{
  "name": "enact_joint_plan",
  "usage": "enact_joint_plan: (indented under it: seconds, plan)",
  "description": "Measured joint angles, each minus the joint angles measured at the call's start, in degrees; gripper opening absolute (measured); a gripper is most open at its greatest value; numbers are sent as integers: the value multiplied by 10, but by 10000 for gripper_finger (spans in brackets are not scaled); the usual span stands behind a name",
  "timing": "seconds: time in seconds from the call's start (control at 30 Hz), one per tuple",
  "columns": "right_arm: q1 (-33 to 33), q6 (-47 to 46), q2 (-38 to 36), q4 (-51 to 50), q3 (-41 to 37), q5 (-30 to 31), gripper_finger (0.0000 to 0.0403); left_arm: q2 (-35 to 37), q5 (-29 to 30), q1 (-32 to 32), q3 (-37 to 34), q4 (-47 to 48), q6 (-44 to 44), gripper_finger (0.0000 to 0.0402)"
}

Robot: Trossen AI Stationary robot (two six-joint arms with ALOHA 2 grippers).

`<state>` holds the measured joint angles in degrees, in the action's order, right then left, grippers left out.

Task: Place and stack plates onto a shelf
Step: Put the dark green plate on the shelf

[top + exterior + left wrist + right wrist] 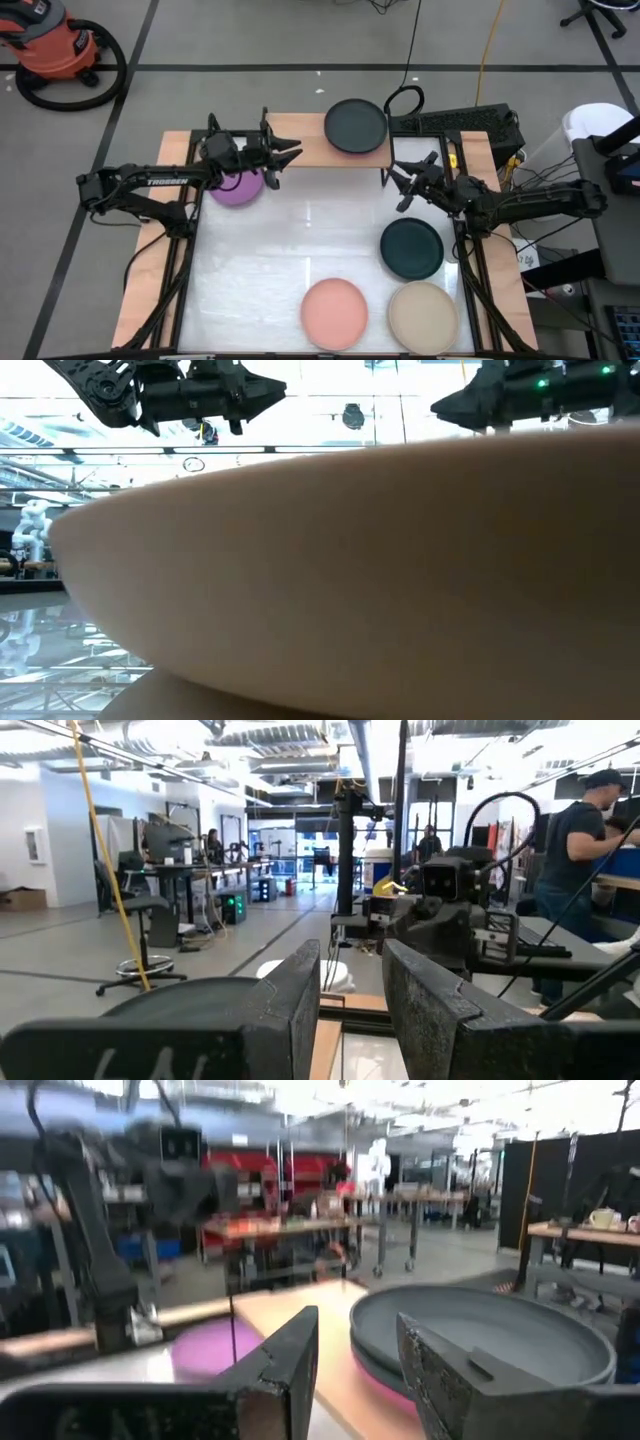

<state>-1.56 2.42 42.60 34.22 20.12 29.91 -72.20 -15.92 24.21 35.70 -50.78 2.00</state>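
Charcoal plate stack (355, 126) flat on shelf (310, 140), round, no long axis

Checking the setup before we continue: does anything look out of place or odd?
Yes: the pink plate sits so near the table's front edge that it fills most of the low view. Otherwise, the plates lie flat, and a stack on the shelf looks even.

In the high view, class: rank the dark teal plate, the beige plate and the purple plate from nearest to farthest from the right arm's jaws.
Measured from the right gripper:
1. Dark teal plate, just toward the table's front, on the right side.
2. Beige plate, at the front right corner.
3. Purple plate, across the table on the left, under the left gripper.
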Motion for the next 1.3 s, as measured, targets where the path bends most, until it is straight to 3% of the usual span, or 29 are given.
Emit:
enact_joint_plan:
  seconds: [0.17, 0.37, 0.53, 0.77, 0.93, 1.13, 1.3]
  plan:
    - [0, -1, 34, -49, 12, -1, 118, -6, 7, 0, 0, 0, -24, 116]
    - [0, 31, 59, -73, 20, -2, 118, -5, 79, 0, 0, -6, -48, 116]
    - [0, 57, 69, -162, 83, -34, 118, -8, 131, 0, 1, -81, -45, 116]
    - [0, -34, 95, -363, 121, -94, 118, -13, 125, -2, 1, -44, -38, 116]
    - [0, -99, 124, -424, 121, -128, 118, -35, 126, -1, 1, -33, -61, 116]
    - [-25, -83, 168, -469, 196, -196, 118, -50, 132, 0, 1, -76, -83, 116]
    - [-58, -51, 213, -542, 258, -214, 118, -49, 132, 0, 1, -94, -92, 116]
